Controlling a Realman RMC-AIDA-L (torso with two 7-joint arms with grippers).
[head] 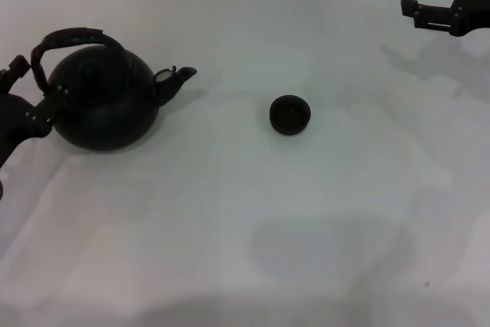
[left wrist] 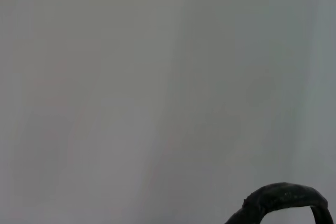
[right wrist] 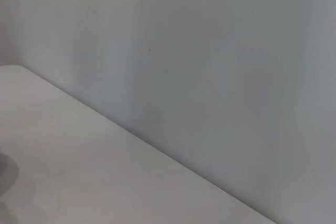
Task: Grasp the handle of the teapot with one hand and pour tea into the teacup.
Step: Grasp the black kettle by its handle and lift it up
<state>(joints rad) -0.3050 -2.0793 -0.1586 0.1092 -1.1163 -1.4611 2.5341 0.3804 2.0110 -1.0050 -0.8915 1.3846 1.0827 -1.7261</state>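
Head view overlooks table (head: 253,212); wrist views face blank surfaces.

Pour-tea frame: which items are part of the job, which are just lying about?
Job:
- teapot
- handle
- teacup
- left gripper, beside the teapot near the handle's base

Not in use:
- right gripper, idle at far right, open
- white table, nothing else lies on it

Matte-black teapot (head: 103,101) (dark teacup (head: 290,114)), white table (head: 230,220)
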